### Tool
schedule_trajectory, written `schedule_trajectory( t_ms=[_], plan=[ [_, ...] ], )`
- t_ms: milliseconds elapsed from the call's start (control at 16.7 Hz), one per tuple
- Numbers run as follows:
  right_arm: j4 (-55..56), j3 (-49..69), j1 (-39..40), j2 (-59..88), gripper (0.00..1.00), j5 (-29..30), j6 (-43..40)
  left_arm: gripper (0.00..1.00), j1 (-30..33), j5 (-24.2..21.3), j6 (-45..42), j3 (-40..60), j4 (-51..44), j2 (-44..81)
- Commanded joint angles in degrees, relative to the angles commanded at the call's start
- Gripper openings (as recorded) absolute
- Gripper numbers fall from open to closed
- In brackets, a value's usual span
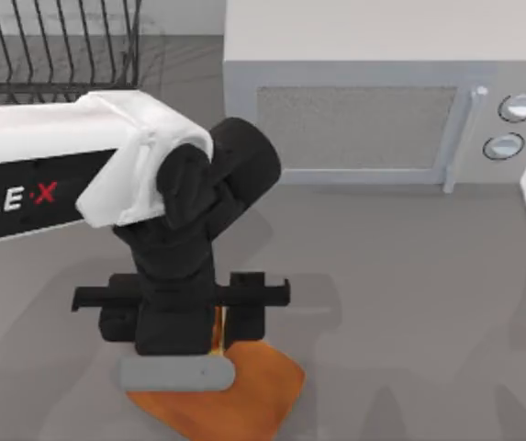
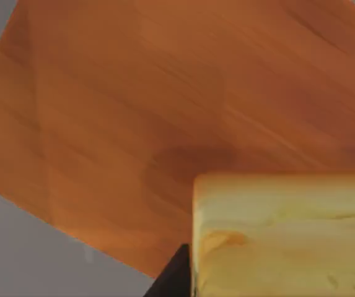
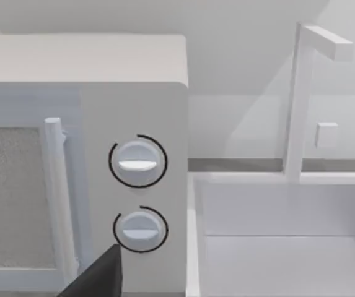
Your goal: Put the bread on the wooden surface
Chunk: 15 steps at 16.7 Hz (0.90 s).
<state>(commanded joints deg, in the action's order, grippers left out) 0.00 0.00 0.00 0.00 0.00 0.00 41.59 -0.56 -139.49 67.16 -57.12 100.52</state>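
The bread (image 2: 282, 238) is a pale yellow block with a soft, marbled crust and a squared edge. In the left wrist view it sits just above the wooden surface (image 2: 152, 105), an orange-brown cutting board with streaky grain, and a darker shadow lies on the wood right beside it. One dark finger (image 2: 172, 278) presses against the side of the bread, so the left gripper (image 1: 218, 333) is pinching it.

The top view adds the wider setting. The left arm reaches in from nine o'clock and bends down toward six o'clock, its black wrist covering the upper left of the board; a large part of the orange wood (image 1: 244, 395) shows below and to the right of it. A sliver of bread shows under the wrist. A grey microwave (image 1: 373, 92) stands at twelve to one o'clock and a wire rack (image 1: 51, 46) at eleven o'clock, on the grey surface (image 1: 409, 303).

The right wrist view faces the microwave's two dials (image 3: 138, 162) and a white sink (image 3: 282, 247) with a tap; I cannot tell how the right gripper's fingers stand.
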Motion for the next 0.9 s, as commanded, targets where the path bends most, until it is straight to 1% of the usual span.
schedule_trajectory(
  t_ms=[600,900],
  plan=[
    [0.0,0.0,0.0,0.0,1.0,0.0,0.0,0.0,0.23,0.0,-0.16,-4.55,7.72,2.73],
    [0.0,0.0,0.0,0.0,1.0,0.0,0.0,0.0,0.25,0.02,-0.18,-5.08,8.28,3.21]
  ],
)
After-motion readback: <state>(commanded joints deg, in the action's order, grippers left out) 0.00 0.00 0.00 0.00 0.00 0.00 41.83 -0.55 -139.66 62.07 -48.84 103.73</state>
